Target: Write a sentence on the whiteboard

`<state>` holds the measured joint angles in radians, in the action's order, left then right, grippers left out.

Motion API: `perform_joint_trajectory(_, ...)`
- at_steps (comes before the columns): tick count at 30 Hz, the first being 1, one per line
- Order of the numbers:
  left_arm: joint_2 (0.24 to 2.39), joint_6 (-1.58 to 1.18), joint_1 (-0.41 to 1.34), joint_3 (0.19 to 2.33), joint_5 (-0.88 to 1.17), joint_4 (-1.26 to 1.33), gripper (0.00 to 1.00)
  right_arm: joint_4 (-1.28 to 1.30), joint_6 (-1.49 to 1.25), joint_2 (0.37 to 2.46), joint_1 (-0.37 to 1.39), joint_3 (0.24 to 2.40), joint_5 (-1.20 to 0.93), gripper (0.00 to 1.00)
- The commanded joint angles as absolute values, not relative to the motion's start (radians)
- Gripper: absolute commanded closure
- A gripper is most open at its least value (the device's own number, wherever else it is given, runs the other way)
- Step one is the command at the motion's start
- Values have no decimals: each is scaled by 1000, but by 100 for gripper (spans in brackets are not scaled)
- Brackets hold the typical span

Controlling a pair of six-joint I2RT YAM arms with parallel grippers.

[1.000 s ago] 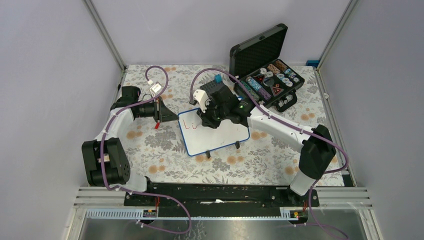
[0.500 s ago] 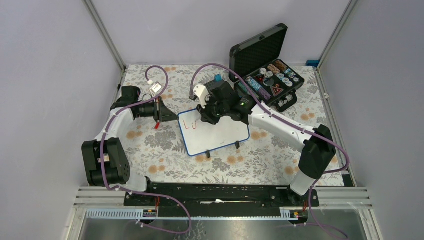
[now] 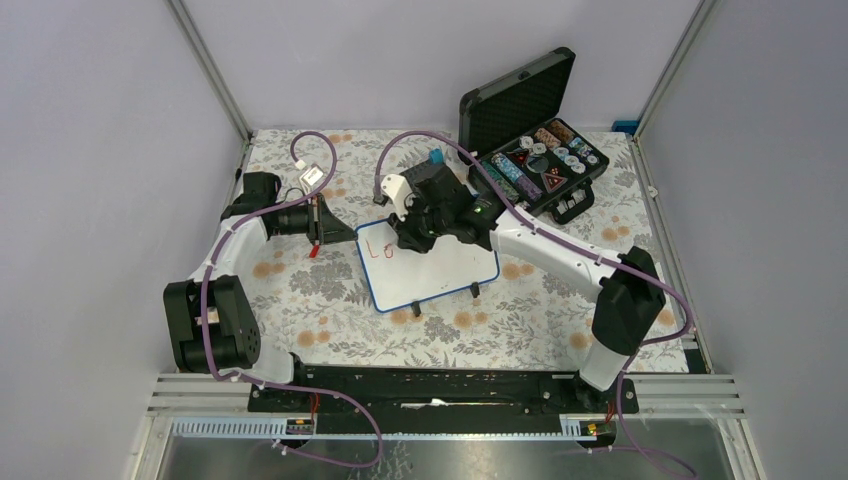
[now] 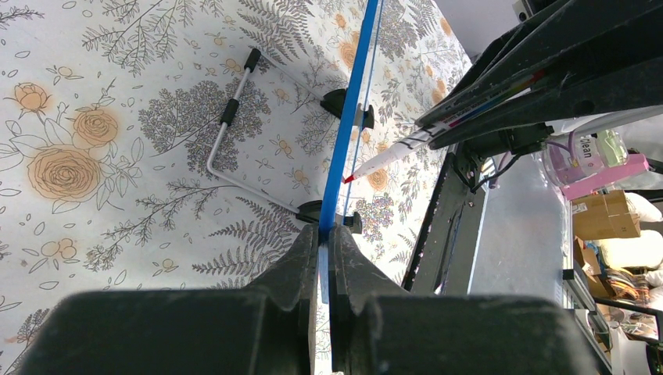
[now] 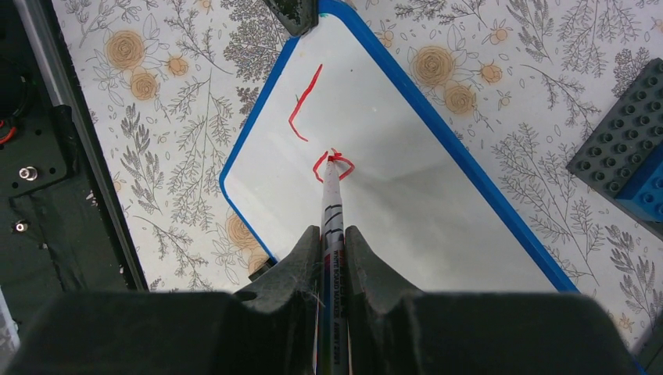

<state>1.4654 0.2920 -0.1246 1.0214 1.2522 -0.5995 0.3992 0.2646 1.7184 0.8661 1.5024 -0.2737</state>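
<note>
A: Whiteboard (image 3: 440,270) location?
B: Stood on its small feet on the table (image 3: 330,300), mid-field, left end toward the left arm. Its blue frame is pinched by the left fingers (image 4: 311,254), pressed tight on the edge.
A: Right fingers (image 5: 309,258)?
B: Closed on the marker (image 5: 334,195), tip touching the board at the "o".
A: Sentence (image 5: 303,98)?
B: Only "L" and "o" are seen, near the left end. Judged barely started.
A: Key relation?
B: Blank white is laid out rightward from the tip, along the board's long axis. Writing is best carried that way by the right arm, the nearer one.
</note>
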Motion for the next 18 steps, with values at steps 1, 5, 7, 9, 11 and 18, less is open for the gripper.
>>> perform_joint_trajectory(1,1429,306,-121,1033,1289,-585,100,379,260,1732,876,1537,-265,100)
perform_joint_trajectory(5,1429,307,-121,1034,1288,-585,100,380,260,1732,879,1536,-268,100)
perform_joint_trajectory(7,1428,307,-121,1034,1287,-586,100,381,256,1725,879,1534,-275,100)
perform_joint_trajectory(9,1424,307,-121,1034,1284,-584,94,383,253,1711,879,1531,-289,100)
perform_joint_trajectory(11,1415,304,-122,1032,1282,-585,82,390,253,1692,879,1527,-310,100)
perform_joint_trajectory(18,1382,295,-143,1030,1309,-584,58,405,232,1588,858,1485,-385,100)
